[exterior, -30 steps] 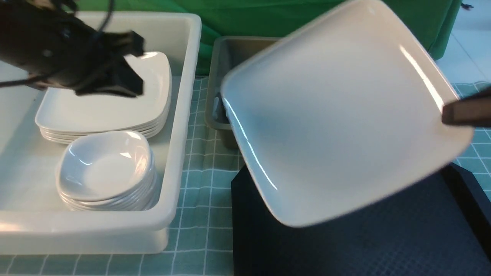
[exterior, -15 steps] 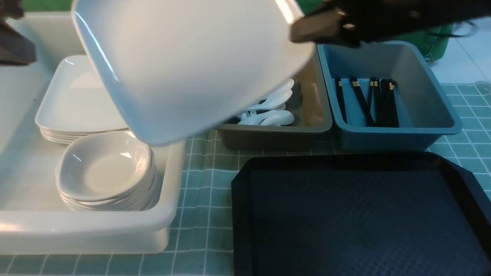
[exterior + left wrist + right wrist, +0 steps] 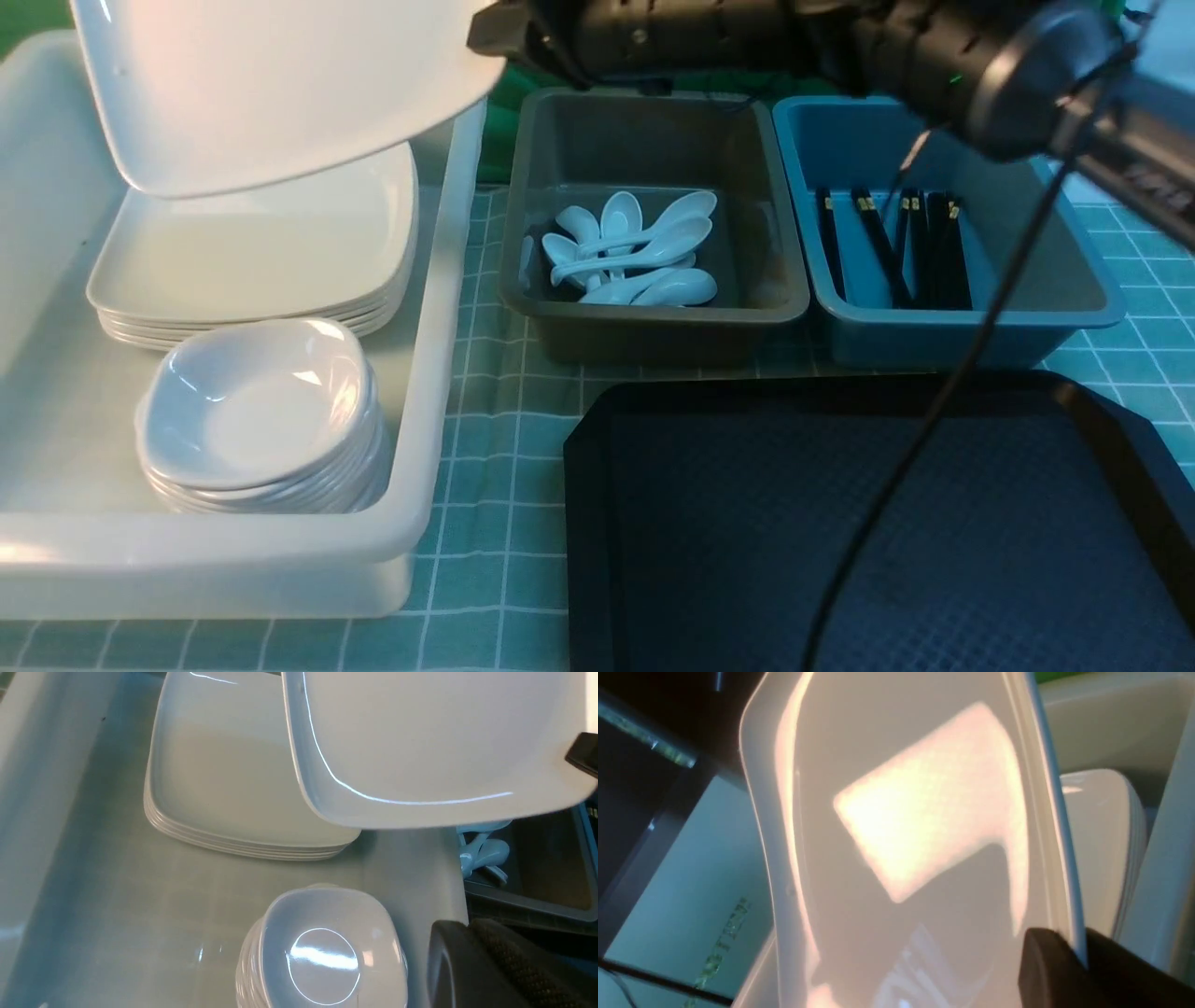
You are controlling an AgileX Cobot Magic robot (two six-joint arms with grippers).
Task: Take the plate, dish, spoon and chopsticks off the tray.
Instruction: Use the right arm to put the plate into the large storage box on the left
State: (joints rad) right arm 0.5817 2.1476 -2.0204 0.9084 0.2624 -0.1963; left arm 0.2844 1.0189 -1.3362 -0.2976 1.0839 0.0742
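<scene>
A green backdrop (image 3: 501, 140) hangs behind my desk (image 3: 495, 560), which is covered by a teal checked cloth (image 3: 485, 401). On my left stands a big white bin (image 3: 439, 373) holding a stack of square plates (image 3: 252, 252) and, nearer to me, a stack of small dishes (image 3: 257, 401).

I have the plate (image 3: 271, 84) in the air over that bin, tilted, hanging just above the stack of square plates and apart from it. The right gripper (image 3: 490, 42) reaches across from the right, its jaws clamped on the plate's rim. In the right wrist view one finger lies over the rim edge.

The left gripper (image 3: 469, 942) shows only as a dark shape beside the small dishes in its own wrist view; its jaws are closed.

Behind the black tray (image 3: 728, 523) sit a grey bin (image 3: 653, 341) with white spoons (image 3: 635, 252) and a blue bin (image 3: 934, 341) with black chopsticks (image 3: 924, 252). The tray lies nearest me, on the right.
</scene>
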